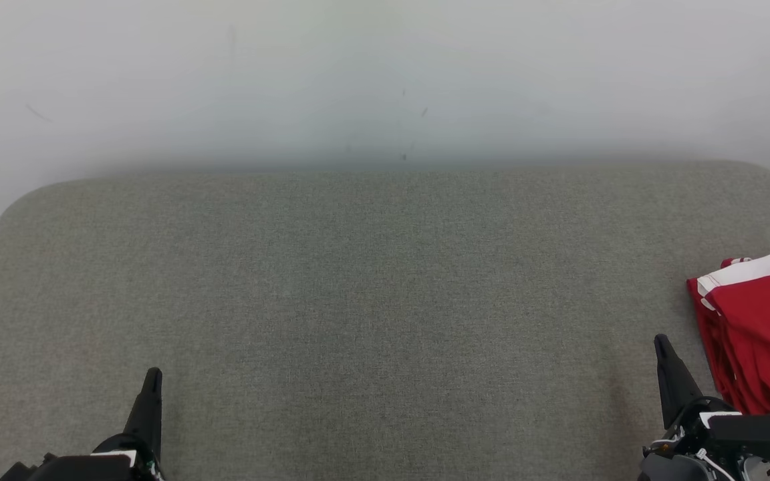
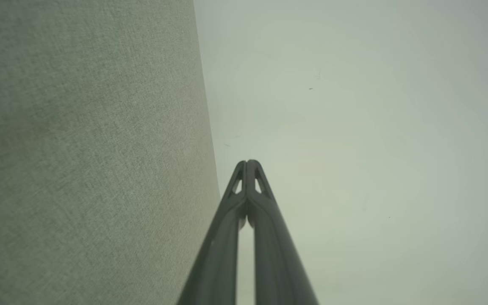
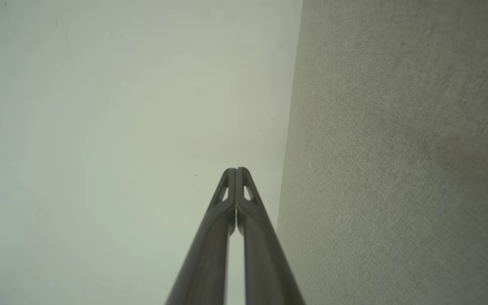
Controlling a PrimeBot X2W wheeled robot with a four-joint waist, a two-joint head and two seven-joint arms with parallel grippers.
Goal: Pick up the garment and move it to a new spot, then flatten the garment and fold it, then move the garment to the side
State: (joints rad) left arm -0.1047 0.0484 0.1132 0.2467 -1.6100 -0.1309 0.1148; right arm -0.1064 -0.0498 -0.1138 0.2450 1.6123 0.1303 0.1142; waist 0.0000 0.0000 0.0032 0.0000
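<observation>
Red garment (image 1: 759,334) with a white stripe lies folded at the robot's right edge of the grey fabric counter (image 1: 385,280).
You've got both end effectors pressed together, pinching nothing: left end effector (image 1: 152,373) over the near-left counter, right end effector (image 1: 660,341) near right, just beside the garment. Pale wall (image 1: 385,80) behind.
</observation>
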